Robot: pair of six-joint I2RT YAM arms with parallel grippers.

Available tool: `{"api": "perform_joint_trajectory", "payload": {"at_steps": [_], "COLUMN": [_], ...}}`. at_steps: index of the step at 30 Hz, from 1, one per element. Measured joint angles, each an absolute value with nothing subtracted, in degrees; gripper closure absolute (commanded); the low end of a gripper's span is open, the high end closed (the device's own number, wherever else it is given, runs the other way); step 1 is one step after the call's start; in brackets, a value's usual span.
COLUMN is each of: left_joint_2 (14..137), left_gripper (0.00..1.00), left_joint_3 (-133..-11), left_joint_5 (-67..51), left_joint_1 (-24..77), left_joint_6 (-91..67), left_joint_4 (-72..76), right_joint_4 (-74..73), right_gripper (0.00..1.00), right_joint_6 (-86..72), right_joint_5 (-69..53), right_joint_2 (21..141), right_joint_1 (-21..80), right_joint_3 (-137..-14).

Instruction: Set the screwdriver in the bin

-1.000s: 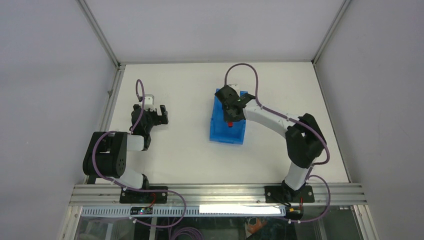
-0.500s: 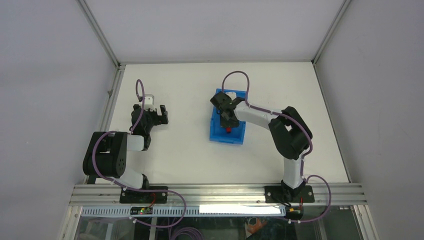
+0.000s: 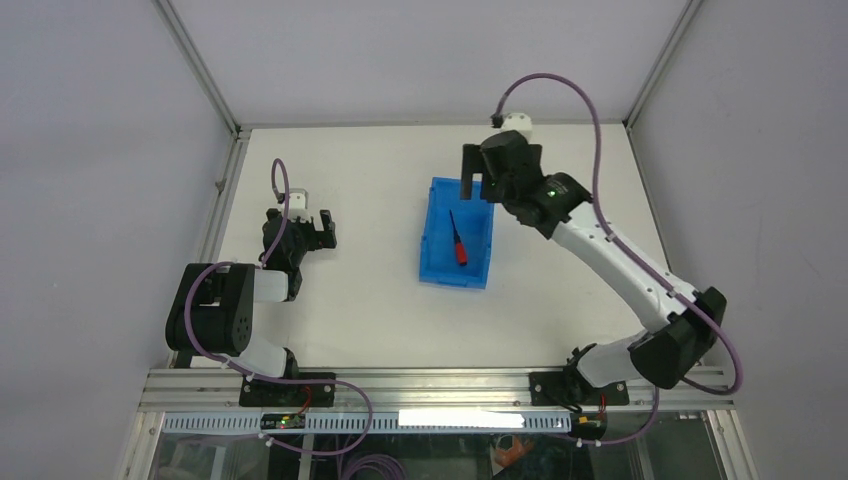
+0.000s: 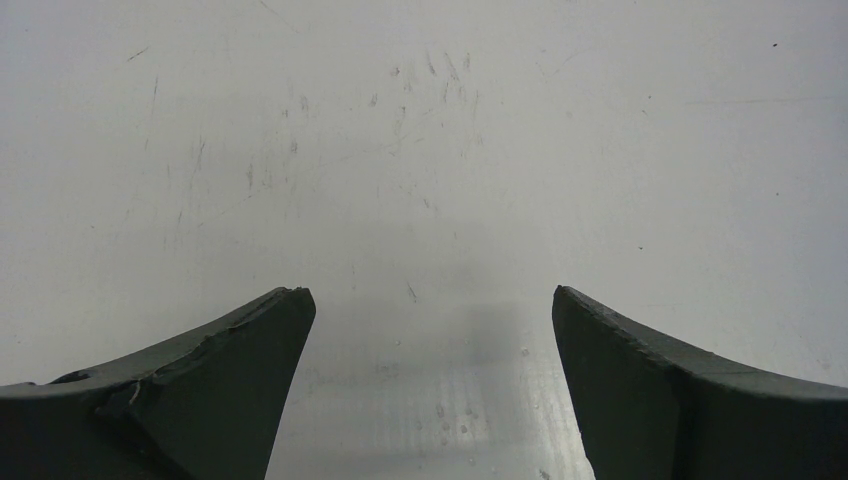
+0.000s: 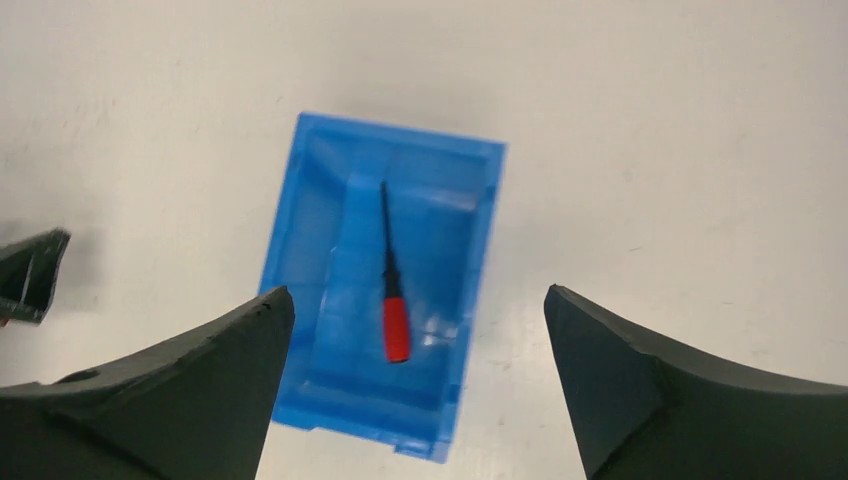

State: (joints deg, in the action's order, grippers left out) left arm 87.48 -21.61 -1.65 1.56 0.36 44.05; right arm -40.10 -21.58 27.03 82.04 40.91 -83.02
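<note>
The blue bin (image 3: 436, 264) (image 5: 300, 300) stands near the middle of the white table. Inside it lies the screwdriver (image 3: 458, 243) (image 5: 394, 300), red handle toward the near end, dark shaft pointing away. My right gripper (image 3: 479, 186) (image 5: 418, 300) is raised above the bin's far end, open, with nothing between its fingers. Over bare table at the left, well away from the bin, my left gripper (image 3: 320, 222) (image 4: 430, 300) is open and empty.
White enclosure walls and an aluminium frame (image 3: 225, 190) border the table on the left, back and right. A rail (image 3: 440, 385) with both arm bases runs along the near edge. Part of the left arm's finger (image 5: 30, 275) shows at the right wrist view's left edge.
My right gripper opened and let go of the screwdriver, which now lies in the bin. The right arm then rose and drew back toward the far right. The left arm stayed still.
</note>
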Motion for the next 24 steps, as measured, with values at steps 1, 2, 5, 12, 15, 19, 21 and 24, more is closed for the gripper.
{"api": "perform_joint_trajectory", "payload": {"at_steps": [1,2,5,12,15,19,21,24], "left_joint_2": [87.5,87.5,87.5,87.5,87.5,87.5,87.5,87.5], "left_gripper": [0.01,0.01,0.01,0.01,0.01,0.01,0.01,0.01], "left_joint_3": [-21.6,-21.6,-21.6,-21.6,-21.6,-21.6,-21.6,-21.6], "left_joint_5": [-1.7,-1.7,-1.7,-1.7,-1.7,-1.7,-1.7,-1.7], "left_joint_1": [1.6,1.6,1.6,1.6,1.6,1.6,1.6,1.6], "left_joint_6": [0.4,0.4,0.4,0.4,0.4,0.4,0.4,0.4], "left_joint_4": [44.1,44.1,44.1,44.1,44.1,44.1,44.1,44.1], "right_joint_4": [-40.1,-40.1,-41.0,-45.2,-45.9,-47.7,-46.5,-44.6], "right_gripper": [0.01,0.01,0.01,0.01,0.01,0.01,0.01,0.01], "right_joint_6": [-20.5,-19.4,-16.1,-11.3,-11.0,-11.0,-11.0,-11.0], "right_joint_5": [26.9,26.9,26.1,21.7,19.8,17.2,16.1,14.5], "right_joint_2": [80.7,79.3,75.9,72.8,72.8,73.1,72.9,71.9], "right_joint_1": [39.6,37.6,29.6,6.3,1.1,0.4,0.4,0.4], "right_joint_3": [-83.0,-82.8,-81.3,-78.8,-78.8,-78.8,-77.3,-72.6]}}
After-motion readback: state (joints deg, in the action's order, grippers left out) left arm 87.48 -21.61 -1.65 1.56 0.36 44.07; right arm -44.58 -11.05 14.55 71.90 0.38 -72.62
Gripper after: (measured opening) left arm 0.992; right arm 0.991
